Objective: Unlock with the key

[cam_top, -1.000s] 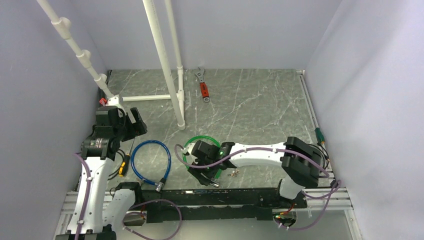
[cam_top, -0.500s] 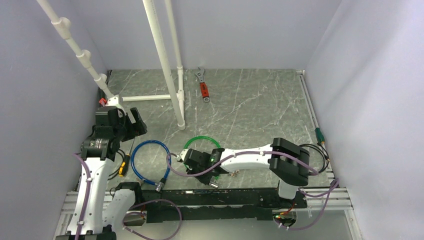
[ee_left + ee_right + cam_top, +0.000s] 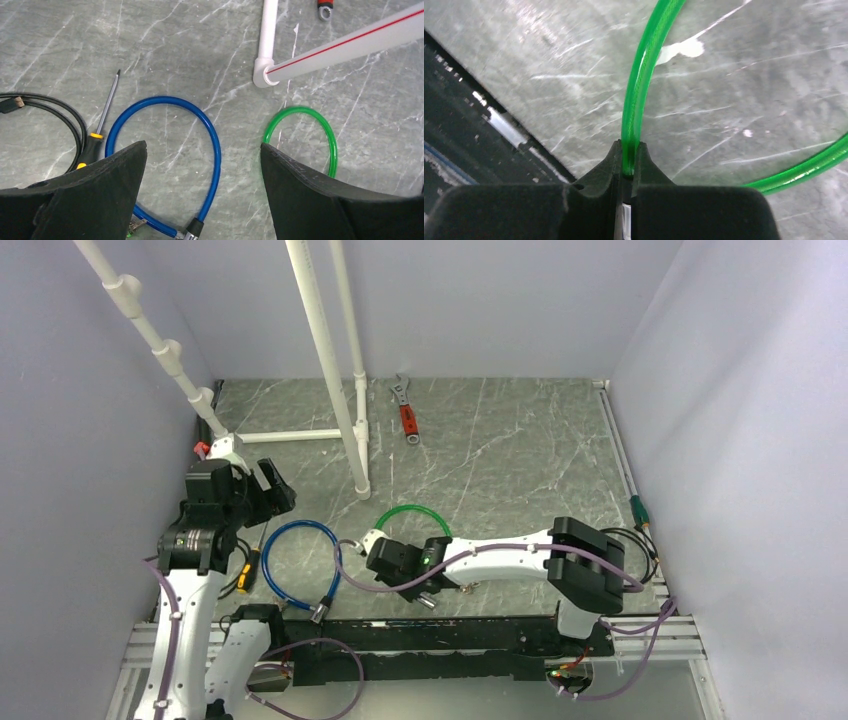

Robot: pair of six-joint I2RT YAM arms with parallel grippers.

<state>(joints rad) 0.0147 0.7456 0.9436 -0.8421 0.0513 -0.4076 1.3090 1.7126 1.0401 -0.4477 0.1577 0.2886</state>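
Note:
My right gripper (image 3: 398, 562) (image 3: 628, 150) is shut on the green cable (image 3: 410, 510) (image 3: 644, 65), pinching it just above the silver lock end (image 3: 428, 602), part of which shows between the jaws. The cable's loop arches away over the table. The key (image 3: 467, 587), a tiny metal bunch, lies on the table just right of that gripper, untouched. My left gripper (image 3: 262, 492) (image 3: 202, 147) hangs open and empty above the blue cable loop (image 3: 300, 562) (image 3: 212, 145), at the left side.
A white pipe frame (image 3: 325, 360) (image 3: 270, 45) stands at the back left. A red-handled wrench (image 3: 407, 418) lies to the right of it. A yellow-and-black screwdriver (image 3: 248, 565) (image 3: 102, 117) and a black cord (image 3: 50, 107) lie left of the blue loop. The black rail (image 3: 450, 635) borders the near edge.
The right gripper has closed on the green cable. The left arm barely moved.

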